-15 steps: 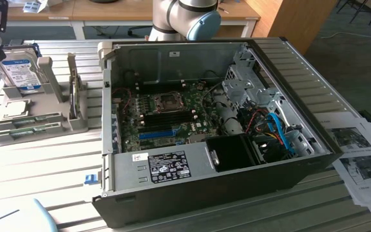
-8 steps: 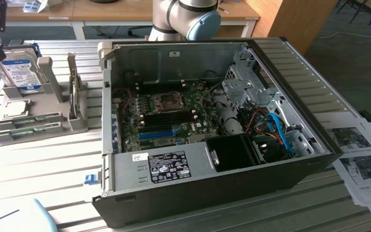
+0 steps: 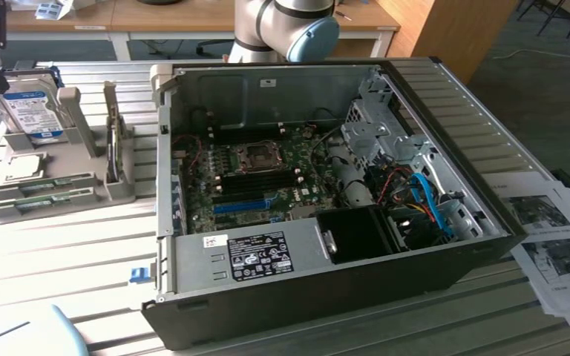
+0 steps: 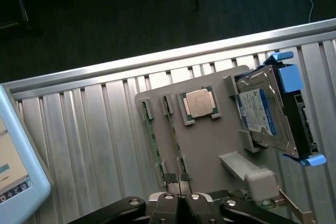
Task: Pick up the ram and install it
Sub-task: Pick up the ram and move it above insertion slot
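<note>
Two thin green ram strips [image 4: 153, 140] [image 4: 177, 140] lie side by side in slots of a grey holder [image 4: 210, 145] on the slatted table. In the exterior view the ram [image 3: 45, 185] lies at the left, in the holder's low front part. My gripper [image 4: 178, 184] hangs above the near end of the strips, its two dark fingers pressed together, shut and with nothing between them. The open computer case [image 3: 315, 185] lies on its side, with its motherboard [image 3: 255, 174] and dark memory slots exposed.
The holder also carries a square silver processor [image 4: 199, 103] and an upright hard drive [image 4: 268, 111] with a blue label and blue clips. A thin card [image 3: 115, 141] stands on edge in it. A tablet [image 4: 16, 156] and printed sheets [image 3: 557, 237] lie on the table.
</note>
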You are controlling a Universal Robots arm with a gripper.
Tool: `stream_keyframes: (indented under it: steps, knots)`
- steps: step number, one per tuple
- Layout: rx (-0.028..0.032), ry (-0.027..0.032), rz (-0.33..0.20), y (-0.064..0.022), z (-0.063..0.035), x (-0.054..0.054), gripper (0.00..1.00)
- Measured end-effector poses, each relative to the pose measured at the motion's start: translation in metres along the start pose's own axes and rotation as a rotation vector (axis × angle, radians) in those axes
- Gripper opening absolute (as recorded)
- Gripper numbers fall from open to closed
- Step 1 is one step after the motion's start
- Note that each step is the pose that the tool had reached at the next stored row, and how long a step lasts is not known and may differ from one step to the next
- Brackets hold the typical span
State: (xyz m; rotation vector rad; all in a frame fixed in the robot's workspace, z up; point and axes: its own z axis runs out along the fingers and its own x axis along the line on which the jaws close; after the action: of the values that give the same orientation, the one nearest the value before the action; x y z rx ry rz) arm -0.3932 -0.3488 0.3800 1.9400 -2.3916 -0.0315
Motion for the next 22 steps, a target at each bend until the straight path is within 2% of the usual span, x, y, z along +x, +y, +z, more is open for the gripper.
stream_keyframes:
  steps: [22]
  knots:
    - [0.0068,0.0067,-0.223,0.0,0.0,0.0,0.1]
